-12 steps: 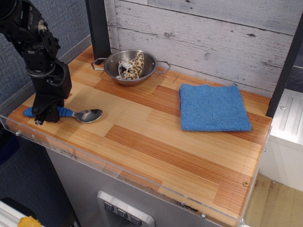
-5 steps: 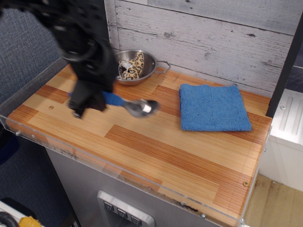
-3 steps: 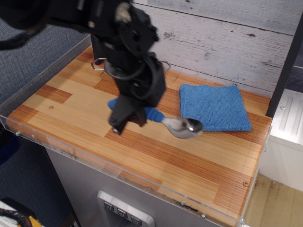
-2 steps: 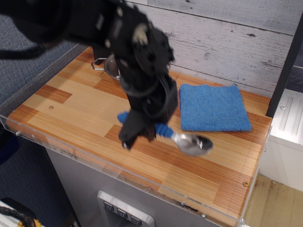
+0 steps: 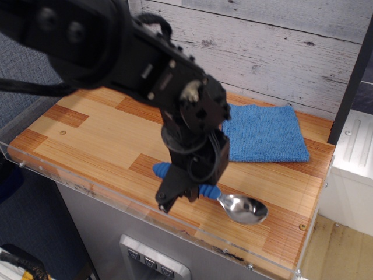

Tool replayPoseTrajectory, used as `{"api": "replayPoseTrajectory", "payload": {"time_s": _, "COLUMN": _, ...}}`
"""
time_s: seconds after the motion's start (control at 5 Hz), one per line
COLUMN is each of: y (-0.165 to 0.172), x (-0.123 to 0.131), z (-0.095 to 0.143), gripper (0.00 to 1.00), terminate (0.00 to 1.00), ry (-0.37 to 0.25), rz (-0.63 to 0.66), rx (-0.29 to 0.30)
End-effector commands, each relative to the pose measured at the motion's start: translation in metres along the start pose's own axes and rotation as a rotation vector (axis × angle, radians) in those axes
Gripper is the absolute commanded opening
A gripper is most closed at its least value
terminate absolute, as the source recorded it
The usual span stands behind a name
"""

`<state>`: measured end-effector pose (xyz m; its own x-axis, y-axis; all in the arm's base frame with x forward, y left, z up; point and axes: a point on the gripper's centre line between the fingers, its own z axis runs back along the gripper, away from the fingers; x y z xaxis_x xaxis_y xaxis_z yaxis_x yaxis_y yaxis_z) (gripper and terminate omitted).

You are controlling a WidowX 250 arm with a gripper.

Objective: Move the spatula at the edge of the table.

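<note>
Gripper [image 5: 175, 196] is clamped on the spatula's [image 5: 230, 203] blue handle near its mid; handle end pokes out to the left of the fingers, metal bowl sticks out right, over the table [image 5: 87, 134] near the front acrylic rim, front-right area. Can't tell if bowl touches the wood. Arm reaches in from upper left w/ wrist pointing down, hiding part of the blue cloth [image 5: 265, 133] behind it.

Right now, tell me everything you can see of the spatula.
The spatula is spoon-shaped: a thick ribbed blue handle, rubbery-looking, and a shiny metal bowl facing up. It lies roughly level, bowl pointing right, near the table's front edge, below the blue cloth. The gripper is closed around mid-handle; whether it touches the wood cannot be told.
</note>
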<state>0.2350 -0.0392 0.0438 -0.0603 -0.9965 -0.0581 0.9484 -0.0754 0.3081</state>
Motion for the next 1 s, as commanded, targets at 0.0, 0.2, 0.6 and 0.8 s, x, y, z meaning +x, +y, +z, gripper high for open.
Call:
{"api": "replayPoseTrajectory", "payload": {"time_s": 0.0, "y": 0.007, "x": 0.019, "z": -0.011, "gripper": 0.0, "terminate": 0.0, "ry": 0.0, "rz": -0.029, "rx": 0.007}}
{"api": "replayPoseTrajectory", "payload": {"time_s": 0.2, "y": 0.007, "x": 0.028, "z": -0.02, "gripper": 0.0, "terminate": 0.0, "ry": -0.001, "rz": -0.046, "rx": -0.009}}
{"api": "replayPoseTrajectory", "payload": {"time_s": 0.6, "y": 0.002, "x": 0.043, "z": -0.034, "gripper": 0.0, "terminate": 0.0, "ry": -0.005, "rz": -0.073, "rx": -0.044}}
{"api": "replayPoseTrajectory", "payload": {"time_s": 0.8, "y": 0.006, "x": 0.045, "z": -0.031, "gripper": 1.0, "terminate": 0.0, "ry": 0.039, "rz": -0.014, "rx": -0.033}}
